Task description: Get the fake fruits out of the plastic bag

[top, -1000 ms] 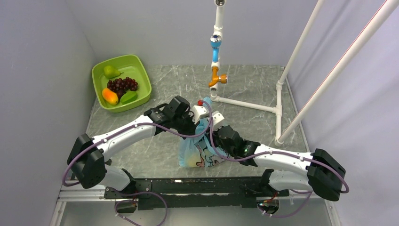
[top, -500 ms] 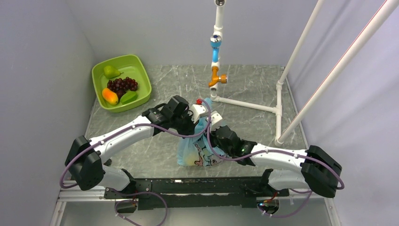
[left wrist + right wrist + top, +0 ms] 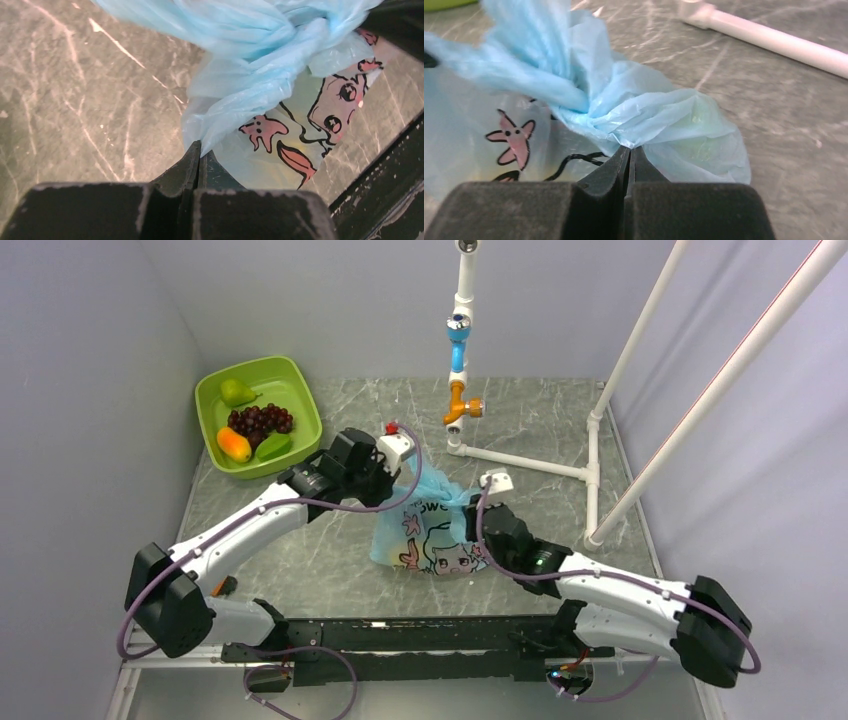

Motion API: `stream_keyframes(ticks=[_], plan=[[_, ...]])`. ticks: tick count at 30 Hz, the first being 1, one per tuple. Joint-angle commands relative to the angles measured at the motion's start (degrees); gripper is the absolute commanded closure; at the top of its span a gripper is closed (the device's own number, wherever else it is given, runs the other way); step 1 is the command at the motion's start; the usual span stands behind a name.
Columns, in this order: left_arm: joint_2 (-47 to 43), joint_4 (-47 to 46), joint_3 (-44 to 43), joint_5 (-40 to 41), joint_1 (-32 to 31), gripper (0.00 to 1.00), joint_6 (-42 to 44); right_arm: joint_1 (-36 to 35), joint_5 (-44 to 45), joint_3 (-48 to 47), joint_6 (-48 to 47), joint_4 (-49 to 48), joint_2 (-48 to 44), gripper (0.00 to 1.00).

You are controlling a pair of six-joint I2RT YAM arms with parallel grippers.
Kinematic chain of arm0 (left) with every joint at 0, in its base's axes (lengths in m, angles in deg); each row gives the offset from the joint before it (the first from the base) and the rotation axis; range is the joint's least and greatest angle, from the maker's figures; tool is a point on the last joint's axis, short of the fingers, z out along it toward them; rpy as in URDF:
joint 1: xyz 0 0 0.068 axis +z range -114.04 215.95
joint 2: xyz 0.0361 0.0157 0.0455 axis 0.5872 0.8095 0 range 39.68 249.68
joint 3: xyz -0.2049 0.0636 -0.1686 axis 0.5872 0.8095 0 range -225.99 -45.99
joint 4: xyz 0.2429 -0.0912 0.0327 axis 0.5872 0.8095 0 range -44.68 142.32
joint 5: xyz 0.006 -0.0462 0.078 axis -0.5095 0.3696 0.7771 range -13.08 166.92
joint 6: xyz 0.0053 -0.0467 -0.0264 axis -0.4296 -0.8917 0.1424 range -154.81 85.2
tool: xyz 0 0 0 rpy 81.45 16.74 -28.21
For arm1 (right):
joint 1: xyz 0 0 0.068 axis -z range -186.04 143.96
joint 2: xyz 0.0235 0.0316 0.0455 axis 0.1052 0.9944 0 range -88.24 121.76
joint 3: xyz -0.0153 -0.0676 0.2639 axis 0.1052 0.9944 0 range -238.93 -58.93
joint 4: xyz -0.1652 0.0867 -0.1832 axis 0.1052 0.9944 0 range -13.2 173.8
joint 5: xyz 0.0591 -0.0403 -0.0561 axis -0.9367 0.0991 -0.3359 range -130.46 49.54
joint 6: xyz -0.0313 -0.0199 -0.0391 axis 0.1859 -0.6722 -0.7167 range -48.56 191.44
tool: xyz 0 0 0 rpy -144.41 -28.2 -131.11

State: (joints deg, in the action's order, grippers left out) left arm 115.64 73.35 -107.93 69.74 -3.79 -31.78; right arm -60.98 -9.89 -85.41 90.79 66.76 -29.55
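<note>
The light-blue plastic bag (image 3: 430, 540) with its cartoon face sits on the table between my two arms, stretched sideways. My left gripper (image 3: 401, 484) is shut on a pinch of the bag's film (image 3: 260, 75) at its upper left; the jaws meet with film between them (image 3: 199, 146). On the bag's right side my right gripper (image 3: 469, 513) is shut on a gathered fold of the bag (image 3: 649, 115), the tips pressed together (image 3: 630, 149). The fake fruits inside show only as a pale yellow-green tint through the film (image 3: 699, 145).
A lime-green tub (image 3: 300, 390) at the back left holds a pear, grapes, an orange fruit (image 3: 233, 444) and a green one (image 3: 272, 446). A white pipe frame (image 3: 520, 462) with a blue and orange fitting stands behind the bag. Walls close both sides.
My right gripper has shut on the bag. The two grippers have drawn apart, left one leftward, and the bag is now spread wider with its face showing.
</note>
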Motion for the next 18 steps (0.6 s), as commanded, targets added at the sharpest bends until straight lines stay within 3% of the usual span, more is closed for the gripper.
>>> stream_keyframes(ticks=[1,7,12,14,18], plan=[[-3.0,-1.49,0.16,3.12,2.47,1.0,-2.22,4.39,7.74,1.32,7.15,11.0,-6.61,1.0],[-3.37,-2.47,0.73,-0.55,2.59,1.0,-2.07,5.81,-2.55,-2.2,3.55,18.03,-11.27,1.0],[-3.86,-3.23,1.23,-2.6,2.64,1.0,-1.86,5.79,-4.16,-8.52,3.02,22.94,-9.15,0.96],[-4.07,-3.56,1.38,-3.76,2.57,1.0,-1.79,5.79,-5.56,-11.5,3.1,24.77,-8.03,0.82],[-4.41,-3.84,1.71,-4.9,2.61,1.0,-1.54,5.58,-12.57,-17.08,3.27,29.0,-6.37,0.43]])
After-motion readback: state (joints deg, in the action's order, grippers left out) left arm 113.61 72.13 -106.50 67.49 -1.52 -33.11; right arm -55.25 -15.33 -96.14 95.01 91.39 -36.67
